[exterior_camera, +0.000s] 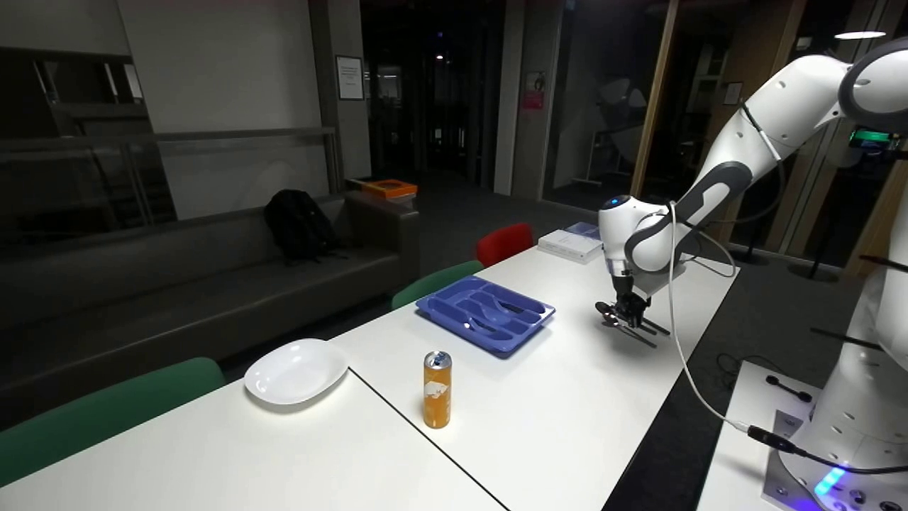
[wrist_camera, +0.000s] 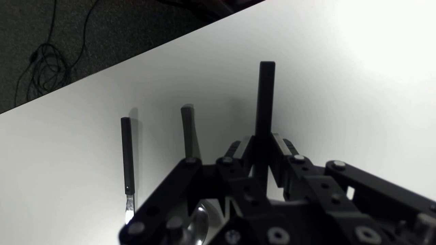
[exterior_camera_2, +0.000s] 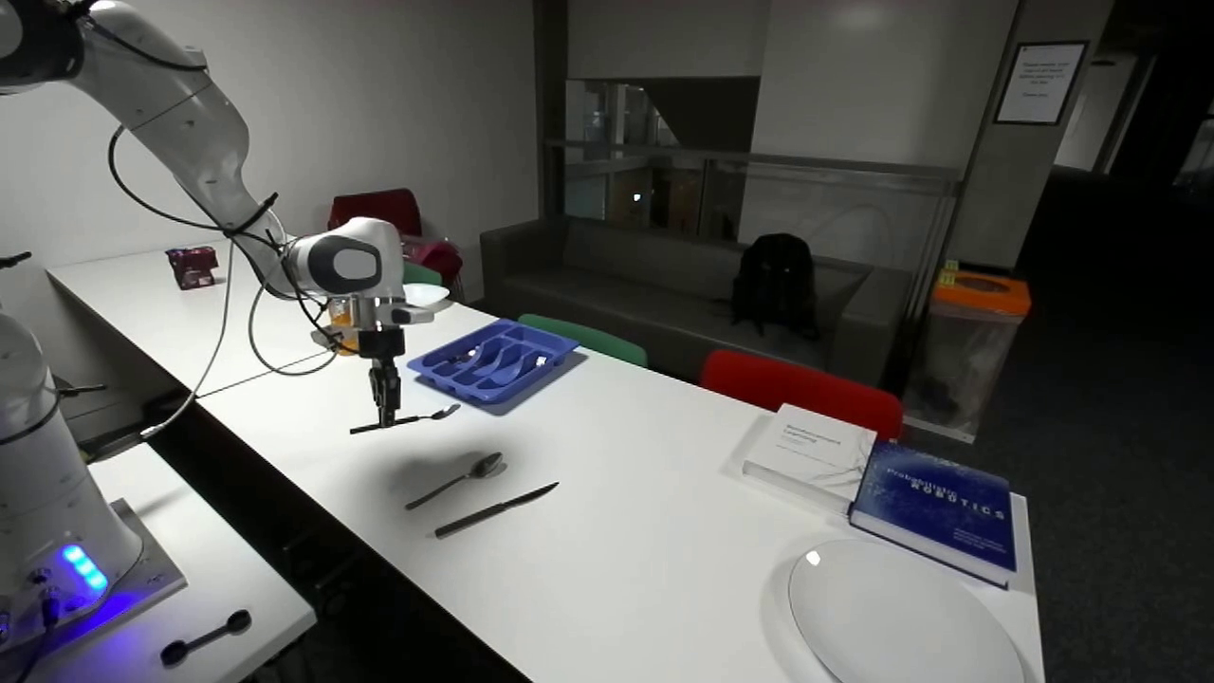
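My gripper (exterior_camera_2: 386,419) is shut on the black handle of a fork (exterior_camera_2: 441,414) and holds it roughly level, a little above the white table (exterior_camera_2: 645,541). In the wrist view the fork's handle (wrist_camera: 265,95) sticks out past the fingertips (wrist_camera: 263,146); its tines are hidden there. A spoon (exterior_camera_2: 486,465) and a knife (exterior_camera_2: 498,509) lie on the table beside the gripper. In the wrist view the knife (wrist_camera: 127,156) shows at the left, and the spoon's handle (wrist_camera: 188,132) is between it and the fork. The gripper (exterior_camera: 630,311) covers part of the cutlery in an exterior view.
A blue cutlery tray (exterior_camera: 457,332) with compartments lies near the gripper. An orange can (exterior_camera: 437,401) stands by the table seam. A white bowl (exterior_camera: 296,372), two books (exterior_camera_2: 811,451), a white plate (exterior_camera_2: 901,617) and a dark red packet (exterior_camera_2: 193,268) are on the tables. Chairs line the far edge.
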